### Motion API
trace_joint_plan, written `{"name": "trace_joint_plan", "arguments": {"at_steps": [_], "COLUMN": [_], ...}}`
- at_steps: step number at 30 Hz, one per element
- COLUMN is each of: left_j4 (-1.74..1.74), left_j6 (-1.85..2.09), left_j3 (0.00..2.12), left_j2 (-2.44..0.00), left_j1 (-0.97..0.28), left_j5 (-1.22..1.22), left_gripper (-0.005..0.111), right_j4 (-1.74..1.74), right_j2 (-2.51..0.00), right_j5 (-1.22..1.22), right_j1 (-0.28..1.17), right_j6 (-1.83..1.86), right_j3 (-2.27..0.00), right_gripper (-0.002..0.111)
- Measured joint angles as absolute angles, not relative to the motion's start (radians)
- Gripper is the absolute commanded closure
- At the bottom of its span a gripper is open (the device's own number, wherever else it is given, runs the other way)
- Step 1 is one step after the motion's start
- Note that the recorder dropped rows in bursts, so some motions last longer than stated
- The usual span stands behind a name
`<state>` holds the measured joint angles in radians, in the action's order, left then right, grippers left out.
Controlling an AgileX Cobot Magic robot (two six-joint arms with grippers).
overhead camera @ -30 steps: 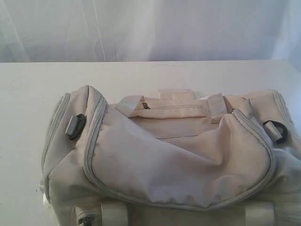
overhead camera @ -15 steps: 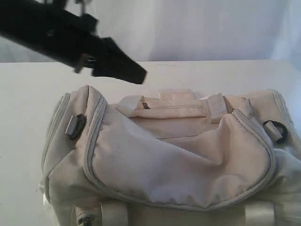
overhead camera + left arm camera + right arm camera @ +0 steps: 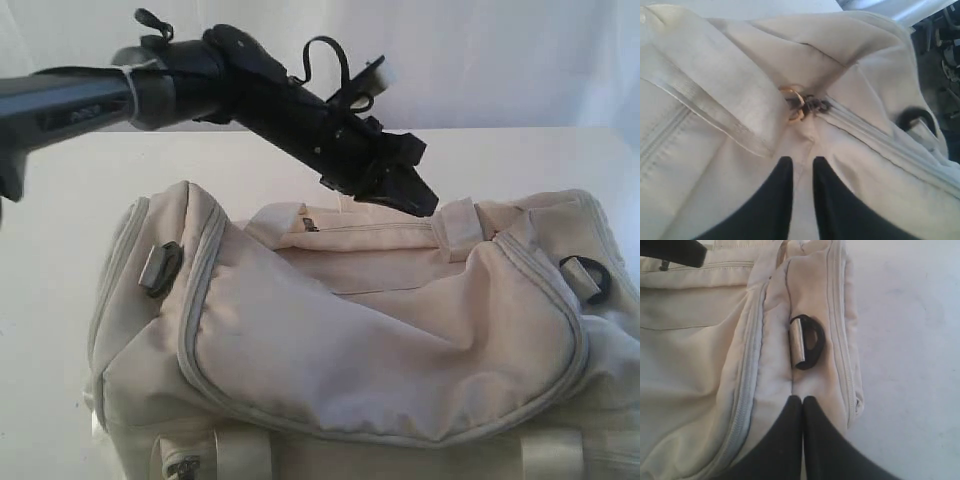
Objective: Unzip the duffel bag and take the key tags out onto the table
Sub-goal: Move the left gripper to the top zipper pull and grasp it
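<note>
Duffel bag lies on the white desk, its top zip closed. Left tool hangs over the bag's top. Its jaws are slightly parted and empty, and its tips are aimed at the zip pull, just short of it. Right tool is pressed shut, holding nothing, at the bag's end near the black strap ring.

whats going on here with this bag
A two-armed robot is working on a cream duffel bag lying on a white table. The left end effector, fingers slightly apart, hovers over the bag's top, pointed at the zipper pull. The right end effector is shut, at the bag's end by a black strap ring. The zipper looks closed and no key tags show.
</note>
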<state>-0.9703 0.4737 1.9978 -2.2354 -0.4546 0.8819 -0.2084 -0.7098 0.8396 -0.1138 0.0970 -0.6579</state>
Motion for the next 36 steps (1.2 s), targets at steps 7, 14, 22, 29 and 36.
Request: {"name": "trace_joint_plan", "arguments": {"at_steps": [7,14,22,29,36], "left_j4": [-0.970,-0.968,-0.957,-0.964,-0.971], "left_j6": [0.449,0.447,0.447,0.426,0.419], "left_j3": [2.128,2.145,2.148,2.148,2.148], "left_j2": [-2.353,-2.394,-2.419,-2.419,-2.419], "left_j1": [-0.493,-0.540,-0.544,-0.544,-0.544], "left_j5": [0.845,0.752,0.709,0.698,0.698], "left_gripper": [0.044,0.044,0.044,0.046,0.102], "right_j4": [-0.208,-0.208,-0.208,-0.208,-0.208], "right_j2": [-0.710,-0.710,-0.710,-0.710,-0.710], "right_j5": [0.835,0.834,0.834,0.826,0.813], "right_j1": [-0.100,-0.096,-0.076,-0.075,-0.070], "right_j6": [0.097,0.097,0.113,0.115,0.115], "right_j3": [-0.658,-0.658,-0.658,-0.658,-0.658], "right_gripper": [0.108,0.108,0.108,0.108,0.108]}}
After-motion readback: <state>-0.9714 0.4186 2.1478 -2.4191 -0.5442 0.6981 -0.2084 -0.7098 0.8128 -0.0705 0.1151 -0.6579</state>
